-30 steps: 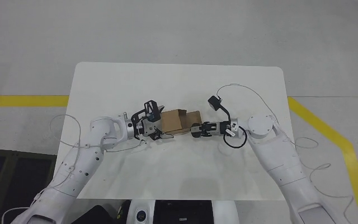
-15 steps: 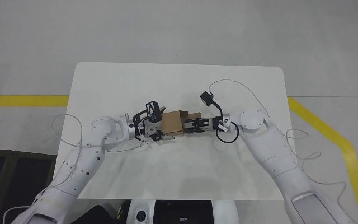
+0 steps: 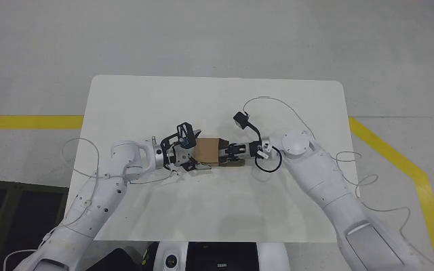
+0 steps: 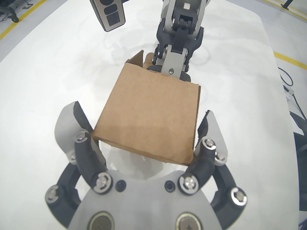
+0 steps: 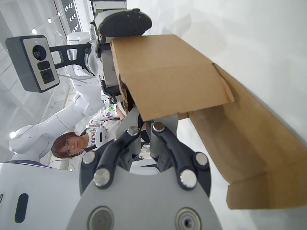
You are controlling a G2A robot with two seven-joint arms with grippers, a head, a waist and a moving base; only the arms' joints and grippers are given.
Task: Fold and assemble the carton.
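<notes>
The carton (image 4: pixel 153 101), plain brown cardboard, is at the centre of the frame, up above the white table (image 4: pixel 48 77), its broad panel facing up. The left gripper (image 4: pixel 142 114) is wide open around the near end, one black pad at each side, and a shadow lies under that end. At the far end the right gripper (image 4: pixel 174 69), fingers drawn together, noses in behind the carton's edge, just beside a small upright flap (image 4: pixel 137 58). A grey camera box (image 4: pixel 108 3) sits on a black bracket beside that wrist
</notes>
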